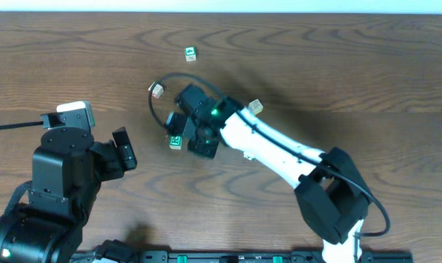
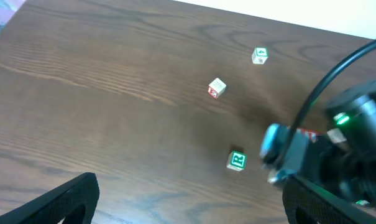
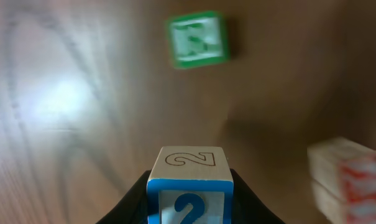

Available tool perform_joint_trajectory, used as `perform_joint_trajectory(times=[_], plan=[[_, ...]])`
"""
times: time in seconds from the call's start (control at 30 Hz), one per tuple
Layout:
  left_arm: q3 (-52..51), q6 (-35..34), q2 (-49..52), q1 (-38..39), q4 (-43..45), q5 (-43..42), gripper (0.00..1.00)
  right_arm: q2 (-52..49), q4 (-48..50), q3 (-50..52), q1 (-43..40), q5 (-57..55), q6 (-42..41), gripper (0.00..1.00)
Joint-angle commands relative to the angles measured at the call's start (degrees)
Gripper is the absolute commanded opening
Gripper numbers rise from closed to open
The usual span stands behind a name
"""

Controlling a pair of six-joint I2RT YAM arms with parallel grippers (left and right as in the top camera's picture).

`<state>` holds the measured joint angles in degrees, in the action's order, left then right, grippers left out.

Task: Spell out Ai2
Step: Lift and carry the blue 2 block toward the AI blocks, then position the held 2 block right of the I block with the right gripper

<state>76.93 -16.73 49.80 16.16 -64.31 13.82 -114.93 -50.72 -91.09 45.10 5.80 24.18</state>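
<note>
My right gripper (image 3: 189,205) is shut on a blue-edged wooden block with a "2" (image 3: 189,183) and holds it over the table's middle (image 1: 178,124). A green-edged block (image 3: 197,39) lies just left of it and also shows in the overhead view (image 1: 175,142) and the left wrist view (image 2: 236,160). A red-lettered block (image 3: 349,180) lies beside the right gripper. Another red-and-white block (image 1: 157,90) and a second green block (image 1: 191,52) lie farther back. My left gripper (image 2: 188,211) is open and empty, apart from all blocks, at the left (image 1: 123,150).
A tan block (image 1: 255,107) lies behind the right arm's white link (image 1: 264,146). A black cable (image 1: 153,109) loops near the right gripper. The wooden table (image 1: 337,66) stretches to the far edge.
</note>
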Motion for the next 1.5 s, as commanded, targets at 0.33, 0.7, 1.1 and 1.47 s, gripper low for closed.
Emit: perform_joint_trajectory(times=[0.33,0.7,1.1,1.47], plan=[[0.83,-0.42,0.04,-0.28,-0.24,1.66,0.96,-0.35,-6.56,-13.40,-10.23,-11.82,-17.22,0.13],[0.83,-0.50,0.04,-0.28,-0.66,1.60,0.95,-0.35,-11.02,-13.46,-17.94,-10.88,-37.68,0.12],[0.83,-1.31,0.04,-0.28,-2.21,1.60,0.95,-0.35,-1.95,-2.67,-18.03,-5.27,-40.48,0.11],[0.81,-1.55,0.04,-0.28,-2.36,1.60,0.95,-0.37,4.87,6.97,-17.66,-3.78,-46.49,0.12]])
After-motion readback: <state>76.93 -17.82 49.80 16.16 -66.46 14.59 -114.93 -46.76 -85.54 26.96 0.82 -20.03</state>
